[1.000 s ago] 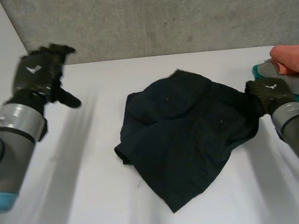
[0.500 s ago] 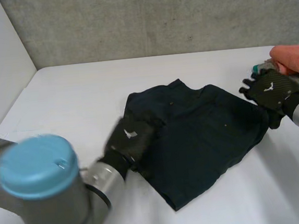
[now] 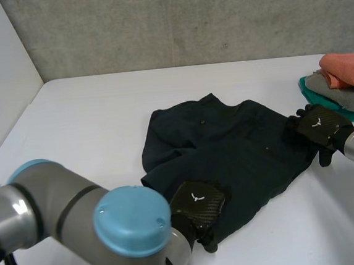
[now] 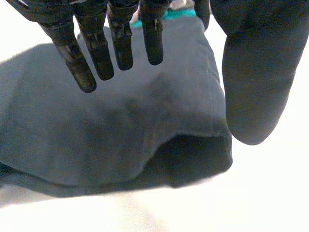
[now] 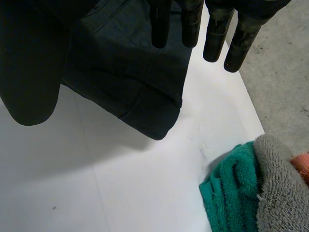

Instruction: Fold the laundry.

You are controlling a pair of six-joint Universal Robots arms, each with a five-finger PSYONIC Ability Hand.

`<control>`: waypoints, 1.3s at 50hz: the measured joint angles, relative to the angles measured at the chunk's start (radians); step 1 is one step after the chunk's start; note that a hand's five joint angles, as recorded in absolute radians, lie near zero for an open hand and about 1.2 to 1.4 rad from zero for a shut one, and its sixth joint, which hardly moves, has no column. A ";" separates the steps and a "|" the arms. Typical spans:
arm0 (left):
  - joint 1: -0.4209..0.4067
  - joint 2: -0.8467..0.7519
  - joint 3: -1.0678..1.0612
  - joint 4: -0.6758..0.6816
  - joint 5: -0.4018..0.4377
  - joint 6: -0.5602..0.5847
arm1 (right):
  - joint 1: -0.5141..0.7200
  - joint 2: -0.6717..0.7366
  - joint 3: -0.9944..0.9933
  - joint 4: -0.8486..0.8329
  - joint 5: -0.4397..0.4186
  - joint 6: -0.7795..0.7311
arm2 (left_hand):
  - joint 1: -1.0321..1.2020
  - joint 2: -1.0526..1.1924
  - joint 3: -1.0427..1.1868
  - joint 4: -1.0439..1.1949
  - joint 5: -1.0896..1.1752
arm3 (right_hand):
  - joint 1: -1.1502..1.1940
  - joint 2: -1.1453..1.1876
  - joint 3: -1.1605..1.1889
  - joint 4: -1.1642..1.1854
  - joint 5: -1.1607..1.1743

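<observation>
White bench [image 3: 90, 134] takes up most of the scene. One dark garment [image 3: 234, 152] lies spread out and a bit rumpled in the middle of it, right of centre. Looks like shorts, but I can't say for sure.

Over at the right edge there's a pile of three towels [image 3: 340, 87]: teal at the bottom, grey on that, orange on top. The pile sits near the garment's right corner but isn't touching it, and there's bare bench between them in the right wrist view.

Two robot hands, one at each end of the cloth. The left robot hand [image 3: 198, 206] is on the near corner, and its big arm blocks the bench in front. The left wrist view gets what the head view's hand covers: the hem [image 4: 193, 154] gapes open like a dark pocket, with straight fingers [image 4: 96, 53] spread above the cloth and the thumb out beside the edge, gripping nothing.

The right robot hand [image 3: 318, 126] is at the right corner, between cloth and towels. Its fingers [image 5: 159, 24] are straight over the corner with the thumb wide, nothing pinched.
</observation>
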 measured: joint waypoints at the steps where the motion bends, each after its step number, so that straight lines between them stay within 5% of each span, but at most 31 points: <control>1: -0.003 -0.021 0.019 -0.011 -0.004 0.000 | 0.000 -0.002 0.002 0.000 0.000 0.001 | 0.002 0.002 0.002 0.004 0.002 | 0.000 0.000 0.000 0.000 0.000; 5: -0.010 -0.083 0.070 -0.032 -0.029 0.001 | 0.001 -0.006 0.008 0.000 0.001 0.002 | 0.079 0.070 0.071 0.061 0.057 | 0.000 0.000 0.000 0.000 0.000; 9: -0.013 -0.122 0.102 -0.033 -0.080 0.005 | 0.001 -0.008 0.010 0.000 0.001 0.003 | 0.391 0.338 0.338 0.340 0.329 | 0.000 0.000 0.000 0.000 0.000; 10: -0.014 -0.132 0.113 -0.025 -0.116 0.007 | 0.001 -0.008 0.011 0.000 0.001 0.004 | 0.662 0.659 0.644 0.648 0.632 | 0.000 0.000 0.000 0.000 0.000; 13: -0.014 -0.132 0.125 0.002 -0.182 0.010 | 0.000 -0.008 0.012 0.001 0.002 0.007 | 0.758 0.799 0.796 0.804 0.780 | 0.000 0.000 0.000 0.000 0.000; 20: -0.009 -0.044 0.120 0.070 -0.262 0.015 | 0.001 -0.013 0.011 0.006 0.005 0.065 | 0.758 0.813 0.810 0.818 0.781 | 0.000 0.000 0.000 0.000 0.000; 32: 0.025 0.121 0.068 0.083 -0.255 0.057 | 0.007 -0.012 -0.059 0.101 -0.024 0.320 | 0.758 0.816 0.812 0.818 0.781 | 0.005 0.006 0.005 0.004 0.003; 34: 0.027 0.127 0.066 0.084 -0.255 0.062 | 0.007 -0.007 -0.062 0.106 -0.029 0.327 | 0.758 0.816 0.812 0.819 0.781 | 0.149 0.186 0.181 0.162 0.157; 36: 0.036 0.140 0.063 0.085 -0.254 0.073 | 0.009 0.011 -0.072 0.111 -0.047 0.342 | 0.758 0.816 0.812 0.822 0.781 | 0.655 0.739 0.730 0.707 0.677; 37: 0.039 0.144 0.063 0.085 -0.254 0.075 | 0.009 0.015 -0.074 0.111 -0.051 0.344 | 0.758 0.816 0.812 0.822 0.781 | 0.720 0.861 0.837 0.818 0.788; 42: 0.060 0.185 0.065 0.084 -0.254 0.078 | 0.011 0.004 -0.086 0.107 -0.056 0.356 | 0.758 0.817 0.814 0.822 0.781 | 0.756 0.954 0.953 0.946 0.903; 48: 0.120 0.312 0.093 0.087 -0.250 0.083 | 0.022 -0.133 -0.113 0.105 -0.057 0.408 | 0.758 0.819 0.816 0.822 0.793 | 0.756 0.954 0.953 0.946 0.903; 55: 0.229 0.511 0.218 0.109 -0.188 0.149 | 0.056 -0.475 -0.273 0.096 -0.058 0.642 | 0.758 0.819 0.816 0.822 0.793 | 0.756 0.954 0.972 0.953 0.907; 65: 0.297 0.675 0.385 0.144 -0.131 0.215 | 0.068 -0.611 -0.466 0.092 -0.058 0.863 | 0.758 0.819 0.816 0.822 0.793 | 0.756 0.954 0.980 0.953 0.912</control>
